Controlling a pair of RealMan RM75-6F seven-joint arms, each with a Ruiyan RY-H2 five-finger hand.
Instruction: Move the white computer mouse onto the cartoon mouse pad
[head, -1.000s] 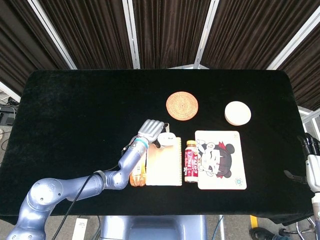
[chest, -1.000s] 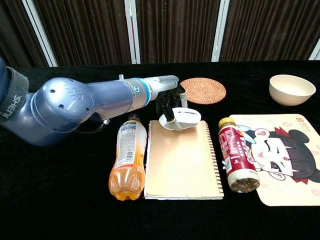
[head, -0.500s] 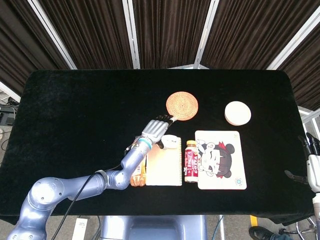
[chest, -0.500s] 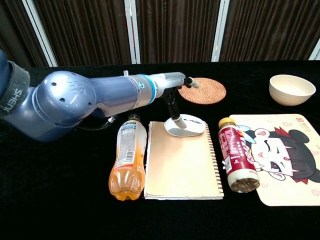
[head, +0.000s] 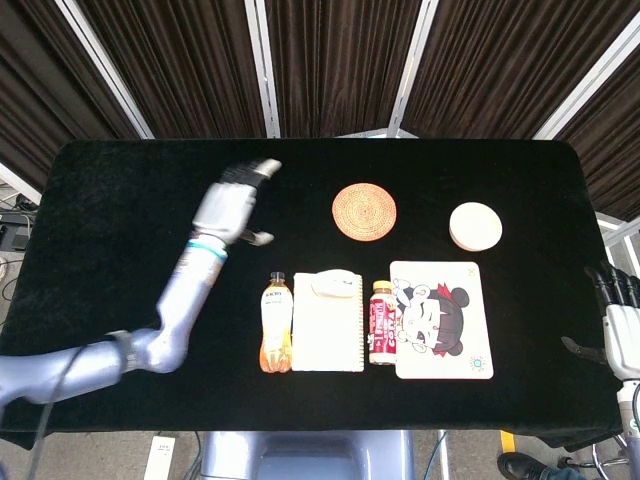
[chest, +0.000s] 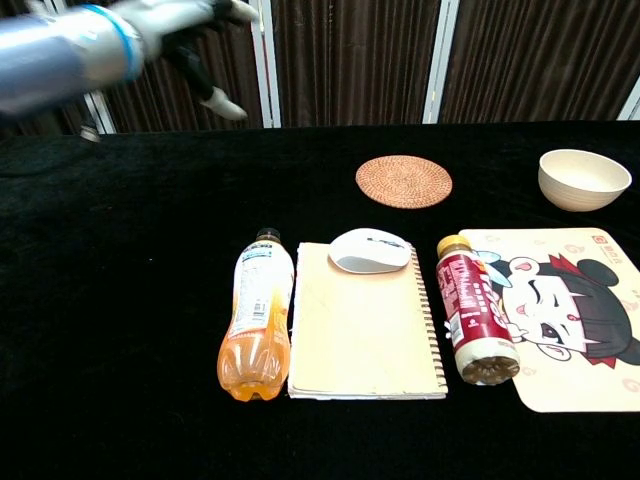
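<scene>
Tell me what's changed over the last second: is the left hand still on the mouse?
No. The left hand has let go of the white mouse and swung up and away to the table's left rear, holding nothing. The mouse, tipped up a second ago, now lies flat on the top end of the notebook, not on the cartoon mouse pad. Both bottles, coaster, bowl and the right hand stayed put.

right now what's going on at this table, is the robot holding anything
Nothing is held. The left hand is raised above the table's far left part, fingers apart and empty. The white computer mouse lies on the top end of the notebook, not on the cartoon mouse pad. A red bottle lies between notebook and pad, an orange bottle left of the notebook. The right hand waits at the table's right edge, also empty.
</scene>
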